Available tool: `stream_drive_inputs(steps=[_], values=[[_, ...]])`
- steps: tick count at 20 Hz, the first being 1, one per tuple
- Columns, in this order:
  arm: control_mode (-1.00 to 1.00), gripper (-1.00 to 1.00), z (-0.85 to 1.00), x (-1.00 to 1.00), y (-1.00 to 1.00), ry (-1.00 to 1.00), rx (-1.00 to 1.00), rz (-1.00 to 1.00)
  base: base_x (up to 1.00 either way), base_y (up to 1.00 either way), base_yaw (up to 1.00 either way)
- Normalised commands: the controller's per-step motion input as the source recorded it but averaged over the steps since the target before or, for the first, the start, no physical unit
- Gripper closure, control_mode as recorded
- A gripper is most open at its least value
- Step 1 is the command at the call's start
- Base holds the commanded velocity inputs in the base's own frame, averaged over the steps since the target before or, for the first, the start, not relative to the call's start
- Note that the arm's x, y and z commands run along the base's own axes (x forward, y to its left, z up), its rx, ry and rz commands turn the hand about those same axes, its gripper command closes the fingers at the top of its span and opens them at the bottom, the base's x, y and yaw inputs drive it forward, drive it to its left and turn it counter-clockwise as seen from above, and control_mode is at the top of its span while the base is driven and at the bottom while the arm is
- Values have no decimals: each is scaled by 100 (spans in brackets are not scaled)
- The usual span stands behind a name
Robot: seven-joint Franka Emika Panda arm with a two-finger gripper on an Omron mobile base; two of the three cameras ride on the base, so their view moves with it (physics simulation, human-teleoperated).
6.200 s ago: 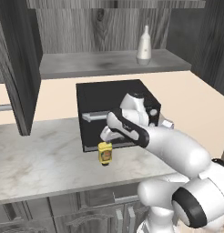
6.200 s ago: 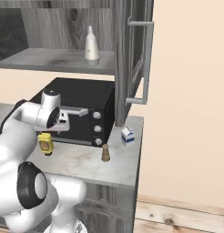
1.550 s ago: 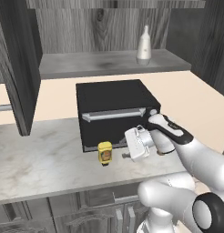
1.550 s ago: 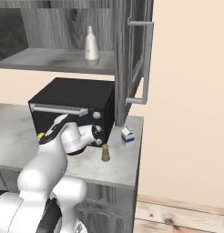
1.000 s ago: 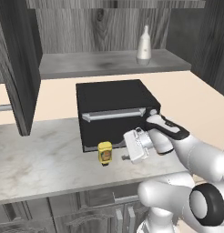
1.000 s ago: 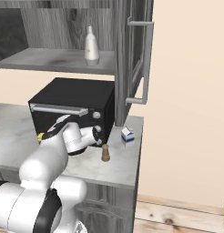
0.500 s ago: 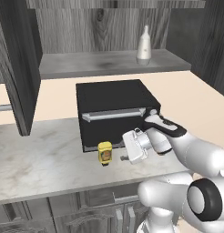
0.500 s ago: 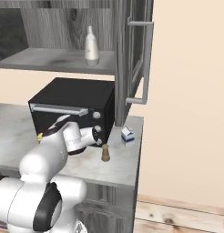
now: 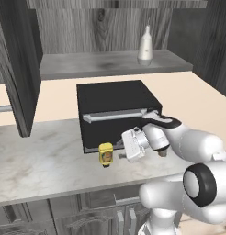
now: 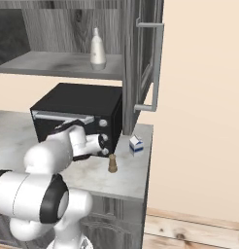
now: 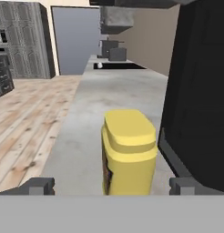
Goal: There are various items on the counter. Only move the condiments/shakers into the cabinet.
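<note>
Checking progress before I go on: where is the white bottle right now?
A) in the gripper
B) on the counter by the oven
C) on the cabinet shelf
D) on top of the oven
C: the white bottle stands upright on the cabinet shelf, above the black oven, while the open gripper is down at the yellow bottle on the counter.

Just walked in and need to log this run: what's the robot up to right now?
The arm is reaching low along the counter toward the yellow squeeze bottle, which stands in front of the black toaster oven. Its tool is open, fingers either side of the bottle, not gripping yet. The white bottle already sits on the cabinet shelf; the brown shaker and blue-and-white box wait on the counter.
</note>
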Motion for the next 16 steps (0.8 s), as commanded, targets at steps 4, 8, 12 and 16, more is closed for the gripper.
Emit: stream_drive_inputs(steps=[4, 8, 12, 16], values=[[-100, -100, -8, 26, 1, 3, 0, 0, 0, 0, 0], [-100, -100, -22, 6, 23, 5, 0, 1, 0, 0, 0], [-100, -100, -25, 0, 40, 4, 0, 2, 0, 0, 0], [-100, -100, -6, 0, 27, 0, 0, 3, 0, 0, 0]])
